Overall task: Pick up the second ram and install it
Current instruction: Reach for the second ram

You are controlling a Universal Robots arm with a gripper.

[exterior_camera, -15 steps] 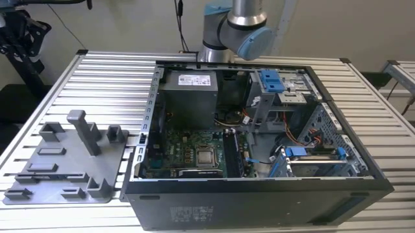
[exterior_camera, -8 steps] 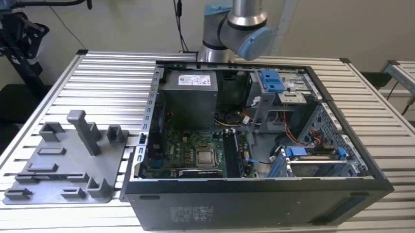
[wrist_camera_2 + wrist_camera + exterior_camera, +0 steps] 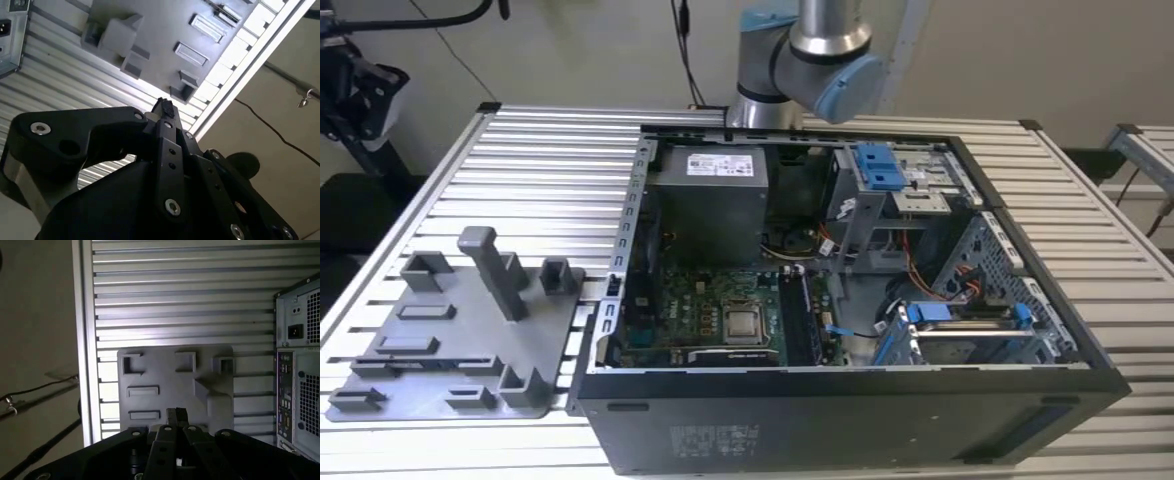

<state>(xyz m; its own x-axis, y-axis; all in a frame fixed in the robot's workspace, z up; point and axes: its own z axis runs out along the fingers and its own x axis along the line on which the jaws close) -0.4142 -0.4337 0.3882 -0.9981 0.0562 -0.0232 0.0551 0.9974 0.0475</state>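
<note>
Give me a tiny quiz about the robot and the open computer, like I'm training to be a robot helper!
1. True or false: the computer case has its side open, with a green circuit board showing inside.
2. In the first wrist view, what does the gripper point toward? A) a grey holder plate B) a keyboard C) a cup
3. Fill in: the holder plate sits on the exterior view's ____ of the computer case.
Key: 1 true; 2 A; 3 left.

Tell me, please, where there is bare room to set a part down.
Bare slats run from the plate to the far edge, on the exterior view's left of the case. The plate's posts and the case's inside are crowded.
</note>
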